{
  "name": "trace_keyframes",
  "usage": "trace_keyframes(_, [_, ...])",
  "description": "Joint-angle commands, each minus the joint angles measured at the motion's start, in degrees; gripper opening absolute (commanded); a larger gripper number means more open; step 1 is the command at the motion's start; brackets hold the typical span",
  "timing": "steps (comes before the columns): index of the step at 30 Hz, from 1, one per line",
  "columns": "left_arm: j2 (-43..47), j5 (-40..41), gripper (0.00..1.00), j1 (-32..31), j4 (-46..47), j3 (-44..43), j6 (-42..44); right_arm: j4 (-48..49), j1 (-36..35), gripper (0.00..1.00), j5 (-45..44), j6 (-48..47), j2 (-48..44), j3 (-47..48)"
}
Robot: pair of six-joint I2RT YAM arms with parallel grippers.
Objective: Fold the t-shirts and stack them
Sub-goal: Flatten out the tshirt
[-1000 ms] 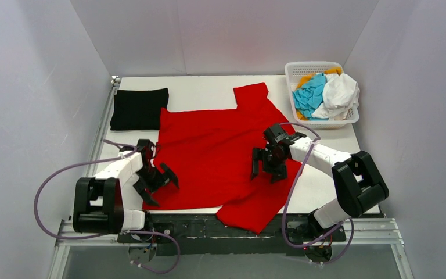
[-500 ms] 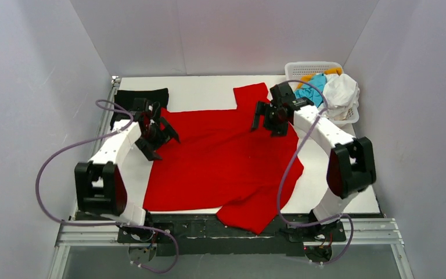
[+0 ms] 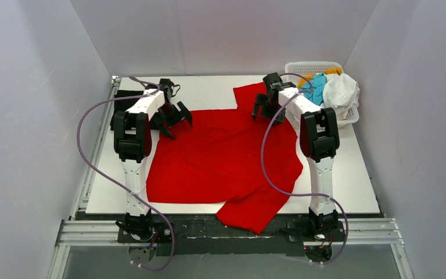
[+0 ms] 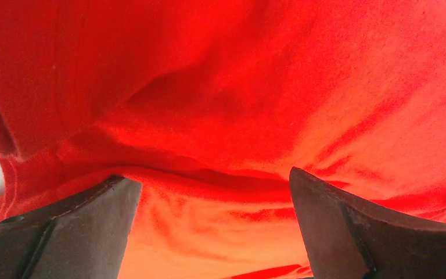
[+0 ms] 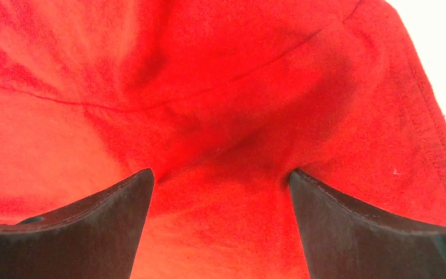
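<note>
The white surface (image 3: 209,87) carries the red t-shirt (image 3: 220,157), spread out with a rumpled near hem. Its far edge lies right beneath both tools. The left tool (image 3: 172,119) and right tool (image 3: 267,109) are poised over it, spread wide and gripping nothing. The first fold looks about to begin. Next, each tool should descend and pinch the cloth beneath it.

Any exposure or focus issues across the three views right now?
Top view: even, soft light, sharp, only faint shadows on the table. Left wrist view: the red shirt fills the frame, weave soft, red drifts to orange low down, fingers near-black. Right wrist view: hem stitching crisp, table blown out white at the top right corner.
</note>
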State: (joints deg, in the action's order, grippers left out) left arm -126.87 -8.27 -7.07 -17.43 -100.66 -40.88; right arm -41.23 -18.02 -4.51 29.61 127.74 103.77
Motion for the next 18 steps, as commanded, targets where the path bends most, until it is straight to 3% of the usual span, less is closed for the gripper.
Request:
trace_keyframes(1, [-7.5,1.7,1.00,-0.1,-9.4,-5.9,0.7,-2.1,1.4,0.95,1.9,-1.0,3.8,5.5])
trace_keyframes(13, [-19.7,1.9,1.00,1.2,-15.7,-25.5,0.1,-5.4,5.1,0.95,3.6,-4.8,15.9,25.7])
trace_keyframes(18, [-17.7,-1.2,0.99,1.3,-16.5,-25.7,2.1,-6.2,5.0,0.95,6.5,-6.4,12.9,25.6])
